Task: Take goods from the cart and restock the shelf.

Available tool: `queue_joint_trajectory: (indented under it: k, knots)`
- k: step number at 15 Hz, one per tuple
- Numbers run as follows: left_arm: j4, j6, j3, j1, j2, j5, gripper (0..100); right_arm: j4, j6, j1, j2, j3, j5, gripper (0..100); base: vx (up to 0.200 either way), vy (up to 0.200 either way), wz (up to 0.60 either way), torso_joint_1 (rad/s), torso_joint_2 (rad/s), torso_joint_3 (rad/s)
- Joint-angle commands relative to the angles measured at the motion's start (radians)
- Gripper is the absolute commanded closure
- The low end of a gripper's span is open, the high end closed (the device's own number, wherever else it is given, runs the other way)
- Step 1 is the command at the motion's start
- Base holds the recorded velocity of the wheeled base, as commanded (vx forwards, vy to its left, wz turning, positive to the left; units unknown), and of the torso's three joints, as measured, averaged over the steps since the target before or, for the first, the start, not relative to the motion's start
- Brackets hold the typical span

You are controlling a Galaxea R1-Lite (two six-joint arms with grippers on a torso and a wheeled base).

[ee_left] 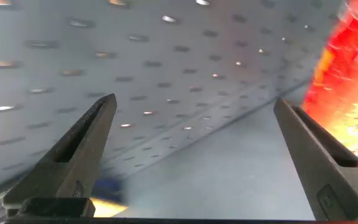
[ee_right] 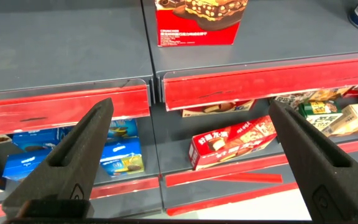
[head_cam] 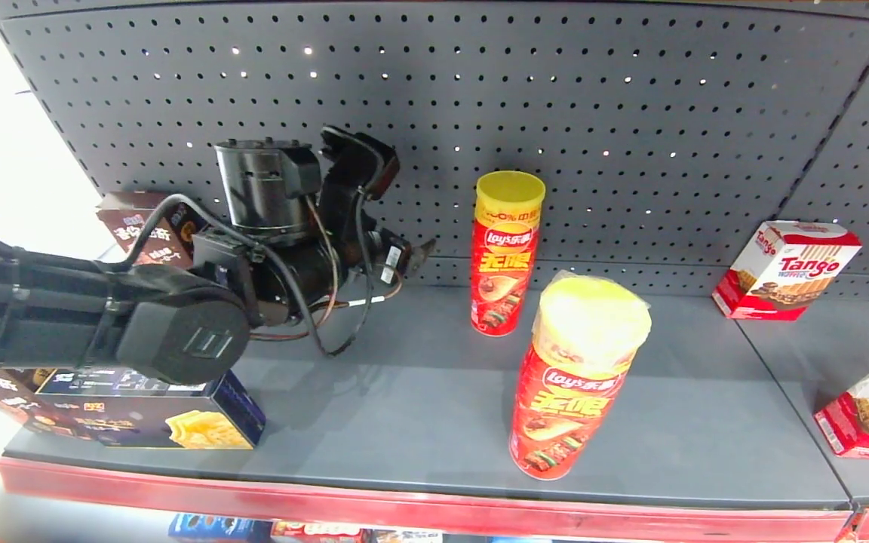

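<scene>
On the grey shelf (head_cam: 404, 407), you had the rear chip can (head_cam: 506, 256) upright by the back panel (head_cam: 631, 113) and the front chip can (head_cam: 578, 377) upright near the red edge (head_cam: 404, 513), with the left tool (ee_left: 194, 102) spread empty near the former and the right tool (ee_right: 191, 104) also spread.

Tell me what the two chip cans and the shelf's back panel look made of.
Rear chip can: likely cardboard tube with glossy printed wrap and translucent yellow plastic lid. Front chip can: same, its lid under crinkled clear film. Back panel: seemingly matte grey painted sheet metal with punched holes.
</scene>
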Motion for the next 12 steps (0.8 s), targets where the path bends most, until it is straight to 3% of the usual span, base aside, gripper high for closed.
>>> queue_joint_trajectory:
  k: [1,6,9,10,11,12]
  knots:
    - [-0.005,-0.004,0.092,0.027,-0.117,0.031,0,0.001,0.0,0.0,0.001,0.0,0.0,0,0.0,0.0,0.0,0.0,0.0,0.0]
    - [-0.108,-0.021,0.244,0.057,-0.188,0.037,0,0.001,-0.002,0.0,0.002,0.0,0.003,0,0.0,0.0,0.0,0.0,0.0,0.0]
    - [-0.125,-0.021,0.253,0.06,-0.188,0.037,0,0.004,-0.008,0.012,0.002,-0.002,0.031,0,0.0,0.0,0.0,0.0,0.0,0.0]
    - [-0.149,-0.021,0.263,0.059,-0.188,0.035,0,-0.019,-0.012,0.027,0.013,-0.048,0.049,0,0.0,0.0,0.0,0.0,0.0,0.0]
    - [-0.154,-0.021,0.267,0.059,-0.189,0.035,0,-0.045,-0.005,0.035,0.196,-0.265,0.049,0,0.0,0.0,0.0,0.0,0.0,0.0]
    - [-0.159,-0.021,0.269,0.059,-0.189,0.034,0,-0.048,0.001,0.038,0.306,-0.341,0.052,0,0.0,0.0,0.0,0.0,0.0,0.0]
